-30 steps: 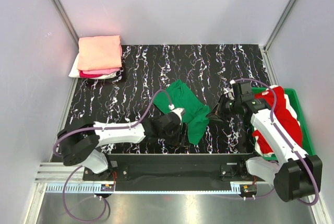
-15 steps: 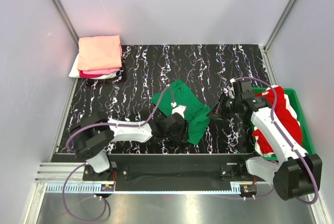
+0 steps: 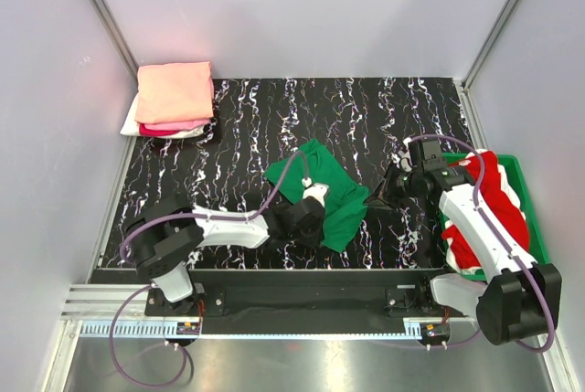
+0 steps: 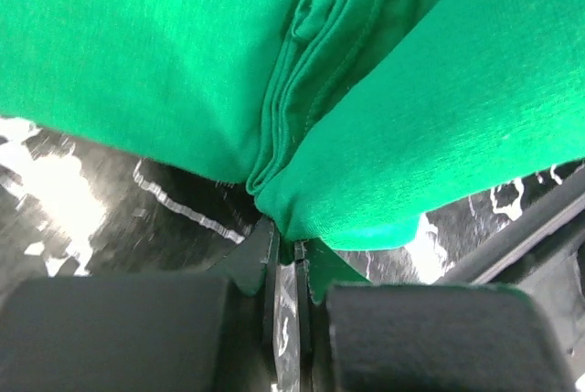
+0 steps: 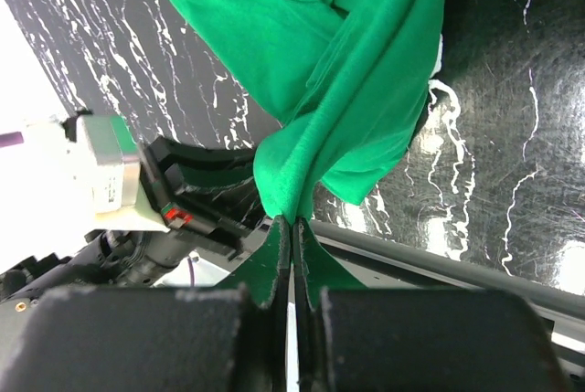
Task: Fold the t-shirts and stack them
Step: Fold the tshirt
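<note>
Holding the green t-shirt [image 3: 322, 193] at two points, mid-table near the front edge. It's crumpled in a loose heap, not spread out, so I'd say no fold is made yet.

- left gripper [image 4: 285, 248]: fingers together, clamped on a bunched edge at the shirt's near-left side. Wrist view shows several layers of cloth running into the pinch.
- right gripper [image 5: 292, 225]: fingers pressed together on a tuck of green cloth at the shirt's right side, with the fabric drawn out away from the tips.

Why two grips: opposite sides pinched means the arms can pull apart and tension the cloth flat on the table [image 3: 366, 118] before folding. That's my read of the step, spreading rather than folding.

Rest of the layout:
- The finished stack sits in the far-left corner, well apart from the arms. The salmon-peach t-shirt [image 3: 174, 90] is on top, with pink and white edges showing under it. It's likely parked there so it stays out of the working area.
- The red t-shirt [image 3: 498, 193] lies unfolded in the green bin [image 3: 539, 237] at the right, partly under the right arm. It looks like next in the queue.

Risk: the left pinch has a multi-layer bundle rather than a single hem, so pulling may drag a wad instead of opening the shirt.
</note>
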Tool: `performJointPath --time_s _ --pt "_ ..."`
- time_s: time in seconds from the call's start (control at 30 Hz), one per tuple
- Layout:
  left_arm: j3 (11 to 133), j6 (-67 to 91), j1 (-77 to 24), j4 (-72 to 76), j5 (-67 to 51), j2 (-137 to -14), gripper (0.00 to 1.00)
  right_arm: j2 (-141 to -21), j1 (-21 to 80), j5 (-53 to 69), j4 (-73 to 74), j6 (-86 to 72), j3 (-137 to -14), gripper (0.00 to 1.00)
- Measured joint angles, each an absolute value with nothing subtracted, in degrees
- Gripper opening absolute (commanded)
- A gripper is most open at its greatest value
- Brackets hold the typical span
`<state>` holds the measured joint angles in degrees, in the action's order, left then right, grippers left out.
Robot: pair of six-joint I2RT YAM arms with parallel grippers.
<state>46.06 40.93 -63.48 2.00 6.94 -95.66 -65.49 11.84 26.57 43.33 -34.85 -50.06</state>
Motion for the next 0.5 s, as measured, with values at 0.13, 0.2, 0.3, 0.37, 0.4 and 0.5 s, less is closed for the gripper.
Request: performJointPath --time_s 0.13,0.2,0.3,0.37,0.4,0.5 --pt "46.04 39.57 -63.48 -3.90 6.83 -90.35 0.00 -65.21 11.81 27.11 43.42 -34.89 -50.68 0.00" --pt "46.50 38.09 -63.48 -8.23 6.72 -85.91 0.00 -64.62 11.84 27.92 43.42 -35.35 -50.65 0.00" --pt "49.45 35.46 -63.42 -14.98 6.57 -81.38 0.00 -62.92 12.14 28.71 43.18 -36.45 -50.52 0.00" --pt "51.72 33.43 -63.37 -18.72 6.28 -79.33 0.00 -61.82 12.84 29.15 42.83 -37.50 -50.30 0.00" --pt "52.80 32.49 -63.37 -20.38 6.24 -78.59 0.00 -61.52 13.54 29.34 42.48 -37.95 -50.09 0.00" --pt "55.35 30.02 -62.85 -25.17 6.09 -77.17 0.00 -61.73 15.57 29.50 41.47 -39.29 -49.80 0.00"
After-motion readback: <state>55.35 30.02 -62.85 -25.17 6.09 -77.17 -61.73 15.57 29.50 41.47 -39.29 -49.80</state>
